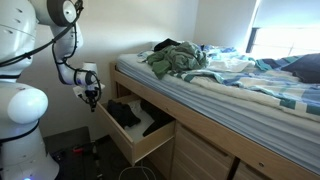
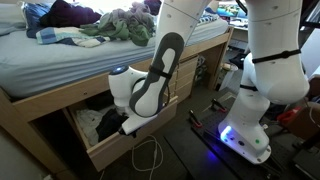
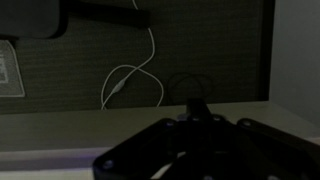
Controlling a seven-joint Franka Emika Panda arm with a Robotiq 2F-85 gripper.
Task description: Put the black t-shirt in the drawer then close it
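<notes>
tool (image 1: 91, 98) beside open drawer (image 1: 116, 141); black t-shirt (image 1: 124, 114) seemingly lies along it

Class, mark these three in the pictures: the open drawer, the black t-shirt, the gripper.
open drawer (image 1: 152, 147): exterior view, on its wooden wall.
black t-shirt (image 1: 124, 114): exterior view, middle of the cloth.
gripper (image 1: 91, 102): exterior view, between its fingertips.

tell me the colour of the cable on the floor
The cable is white; wrist view.

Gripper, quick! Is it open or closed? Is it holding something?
Gripper: cannot be told, too dark and small to see.
The black t-shirt lies in the open drawer.
</notes>
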